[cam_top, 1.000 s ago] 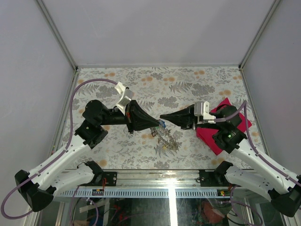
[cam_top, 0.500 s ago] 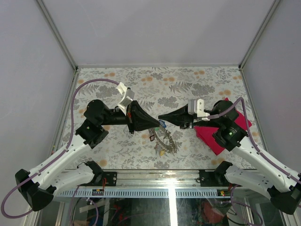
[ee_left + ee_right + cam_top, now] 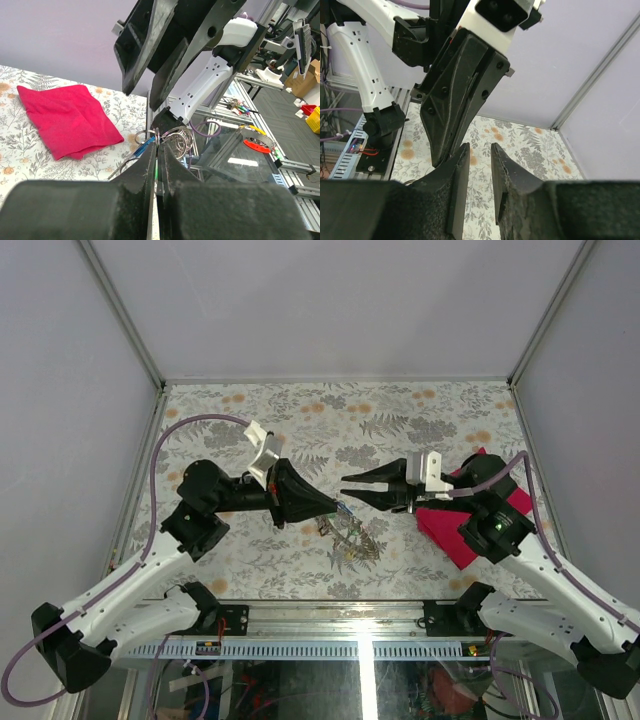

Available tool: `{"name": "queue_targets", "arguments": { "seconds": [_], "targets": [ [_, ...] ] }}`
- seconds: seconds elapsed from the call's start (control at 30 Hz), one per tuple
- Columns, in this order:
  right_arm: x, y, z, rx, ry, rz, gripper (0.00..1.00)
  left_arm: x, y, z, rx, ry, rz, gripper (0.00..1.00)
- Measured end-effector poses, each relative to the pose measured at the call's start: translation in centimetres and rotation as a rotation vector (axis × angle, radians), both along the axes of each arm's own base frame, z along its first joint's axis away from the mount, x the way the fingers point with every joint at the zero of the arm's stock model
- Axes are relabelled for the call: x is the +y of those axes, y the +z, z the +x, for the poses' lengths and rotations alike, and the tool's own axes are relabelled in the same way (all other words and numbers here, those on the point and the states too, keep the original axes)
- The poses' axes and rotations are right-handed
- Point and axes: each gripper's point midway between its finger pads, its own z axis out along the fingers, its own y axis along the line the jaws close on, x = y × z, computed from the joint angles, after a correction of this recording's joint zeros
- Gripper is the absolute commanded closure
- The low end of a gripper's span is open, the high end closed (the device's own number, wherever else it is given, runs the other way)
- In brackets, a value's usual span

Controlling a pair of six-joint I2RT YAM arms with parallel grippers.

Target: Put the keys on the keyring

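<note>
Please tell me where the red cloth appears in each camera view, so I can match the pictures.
Top external: red cloth at the right, partly under the right arm.
Left wrist: at the left, lying flat.
Right wrist: not in view.
Shared landmark: the floral table cover.

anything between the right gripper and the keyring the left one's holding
Nothing visible does. The open right gripper faces the left gripper, shut on the keyring, with only a clear gap between them. The red cloth lies behind, under the right arm.
</note>
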Motion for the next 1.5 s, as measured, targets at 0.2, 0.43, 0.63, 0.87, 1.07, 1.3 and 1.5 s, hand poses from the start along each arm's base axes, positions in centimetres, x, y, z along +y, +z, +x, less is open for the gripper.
{"name": "queue_targets", "arguments": {
  "seconds": [0.2, 0.43, 0.63, 0.87, 1.07, 1.3, 1.5],
  "targets": [
    [-0.4, 0.9, 0.2, -0.024, -0.031, 0.017, 0.67, 0.1, -0.3, 0.0, 0.017, 0.011, -0.005, 1.0],
    [-1.3, 1.4, -0.3, 0.033, -0.049, -0.015, 0.65, 0.6, 0.5, -0.2, -0.004, 0.031, -0.036, 1.0],
    [-1.4, 2.7, -1.7, 0.183, 0.001, -0.08, 0.64, 0.6, 0.4, -0.1, -0.004, 0.033, -0.04, 1.0],
    [-0.1, 0.4, -1.8, 0.372, 0.063, -0.215, 0.62, 0.6, 0.6, -0.1, -0.015, 0.032, -0.051, 1.0],
    [0.2, -1.6, -1.6, 0.458, 0.06, -0.277, 0.62, 0.6, 0.6, -0.2, -0.017, 0.031, -0.052, 1.0],
    [0.3, -1.7, -1.7, 0.468, 0.064, -0.278, 0.69, 0.6, 0.6, -0.1, -0.017, 0.031, -0.052, 1.0],
    [0.3, -1.7, -1.7, 0.472, 0.07, -0.28, 0.7, 0.6, 0.6, -0.1, -0.017, 0.031, -0.052, 1.0]
  ]
}}
